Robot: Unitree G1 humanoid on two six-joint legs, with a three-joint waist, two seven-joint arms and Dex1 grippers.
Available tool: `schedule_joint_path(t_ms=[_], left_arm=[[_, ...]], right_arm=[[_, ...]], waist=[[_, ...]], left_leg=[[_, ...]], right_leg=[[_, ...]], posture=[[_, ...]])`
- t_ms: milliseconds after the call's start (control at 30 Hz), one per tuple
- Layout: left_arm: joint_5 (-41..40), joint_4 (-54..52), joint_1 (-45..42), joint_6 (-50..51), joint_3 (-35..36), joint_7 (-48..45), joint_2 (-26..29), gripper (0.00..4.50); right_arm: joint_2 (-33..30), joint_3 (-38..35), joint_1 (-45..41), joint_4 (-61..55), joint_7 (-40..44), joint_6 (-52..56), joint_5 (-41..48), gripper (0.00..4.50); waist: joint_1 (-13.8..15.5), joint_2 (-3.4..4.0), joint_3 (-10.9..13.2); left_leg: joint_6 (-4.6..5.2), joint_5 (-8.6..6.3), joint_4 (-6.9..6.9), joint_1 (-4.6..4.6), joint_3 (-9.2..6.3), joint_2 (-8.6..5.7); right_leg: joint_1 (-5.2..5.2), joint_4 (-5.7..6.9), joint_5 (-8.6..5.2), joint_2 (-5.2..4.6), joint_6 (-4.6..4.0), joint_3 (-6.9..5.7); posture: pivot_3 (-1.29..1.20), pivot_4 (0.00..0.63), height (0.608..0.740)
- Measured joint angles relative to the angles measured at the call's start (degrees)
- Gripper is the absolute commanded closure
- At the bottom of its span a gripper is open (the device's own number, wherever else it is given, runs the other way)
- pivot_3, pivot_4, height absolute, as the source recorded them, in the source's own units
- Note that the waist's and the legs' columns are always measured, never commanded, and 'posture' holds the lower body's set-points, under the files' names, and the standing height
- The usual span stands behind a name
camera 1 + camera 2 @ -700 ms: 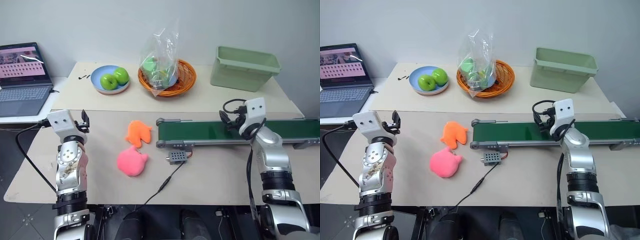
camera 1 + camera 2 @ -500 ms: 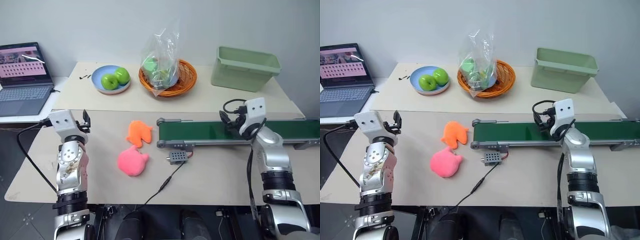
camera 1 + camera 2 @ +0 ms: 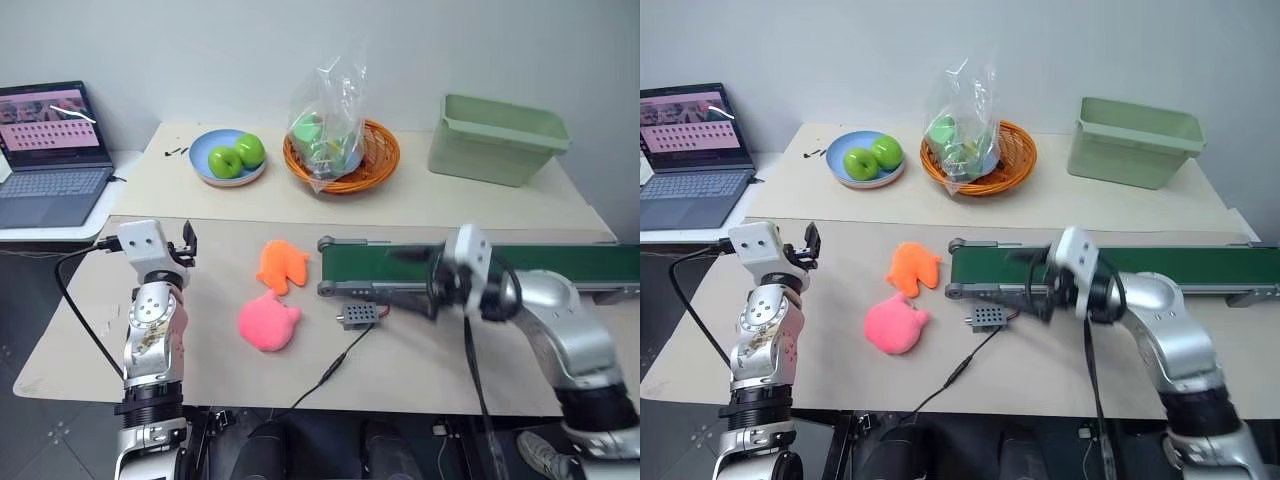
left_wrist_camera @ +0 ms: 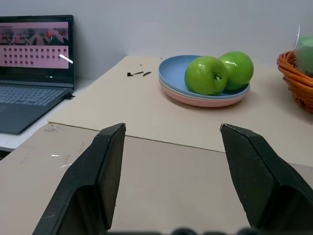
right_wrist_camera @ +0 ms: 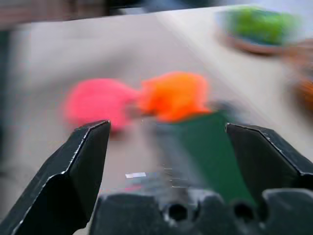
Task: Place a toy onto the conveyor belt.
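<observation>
The pink toy (image 3: 268, 322) lies on the near table, just in front of an orange toy (image 3: 280, 265). To their right runs the dark green conveyor belt (image 3: 560, 262), with its grey control box (image 3: 357, 315) hanging off the near left end. My right gripper (image 3: 412, 275) hovers over the belt's left end, pointing at the two toys; its fingers (image 5: 80, 161) stand wide open and empty, with the pink toy (image 5: 95, 103) ahead of them. My left gripper (image 3: 185, 243) is open and empty, left of the toys, above the table.
On the far table stand a blue plate (image 3: 197, 158) with two green apples, an orange basket (image 3: 385, 165) holding a plastic bag, and a green bin (image 3: 490, 160). A laptop (image 3: 50, 150) sits far left. A black cable (image 3: 330, 370) runs from the control box to the front edge.
My right arm has swung left along the belt, and its gripper now points toward the toys. The left arm and the toys have kept their places; the camera has shifted slightly.
</observation>
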Motion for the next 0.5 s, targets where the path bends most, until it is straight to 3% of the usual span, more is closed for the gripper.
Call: schedule_joint_path(t_ms=[133, 300, 433, 500], left_arm=[[-2.5, -1.4, 1.6, 1.8, 0.5, -1.6, 0.0, 1.21], [-27.6, -8.7, 11.5, 20.6, 8.8, -8.8, -2.7, 1.21], [-47.5, -13.4, 21.7, 32.6, 16.9, -9.5, -2.9, 1.21], [-54.4, -15.2, 24.9, 36.5, 17.6, -9.9, -2.8, 1.21]], right_arm=[[-0.1, 0.9, -0.4, -0.5, 0.6, 0.4, 0.5, 0.00], [0.0, 1.3, -0.4, 1.8, -0.1, 0.1, -1.4, 0.00], [0.0, 1.2, 0.3, 3.5, -0.3, -0.8, -2.5, 0.00], [0.0, 1.2, 0.5, 3.9, -0.4, -1.1, -3.0, 0.00]], waist=[[-0.3, -0.03, 0.0], [-0.9, -0.02, 0.0], [-0.7, -0.05, 0.0], [-0.3, -0.05, 0.0]], left_leg=[[-0.02, -0.01, 0.01, 0.16, 0.04, 0.02], [0.00, -0.03, -0.03, 0.10, -0.03, 0.07], [0.01, -0.03, 0.01, 0.14, -0.08, 0.06], [0.00, -0.04, 0.01, 0.17, -0.06, 0.04]], right_leg=[[-0.01, 0.01, 0.00, 0.01, 0.00, 0.06], [-0.10, 0.07, -0.03, 0.03, -0.02, 0.09], [-0.07, 0.04, -0.05, 0.02, -0.03, 0.10], [-0.03, 0.07, -0.07, 0.01, -0.06, 0.06]], posture=[[0.00, 0.150, 0.715], [0.00, 0.150, 0.715], [0.00, 0.150, 0.715], [0.00, 0.150, 0.715]])
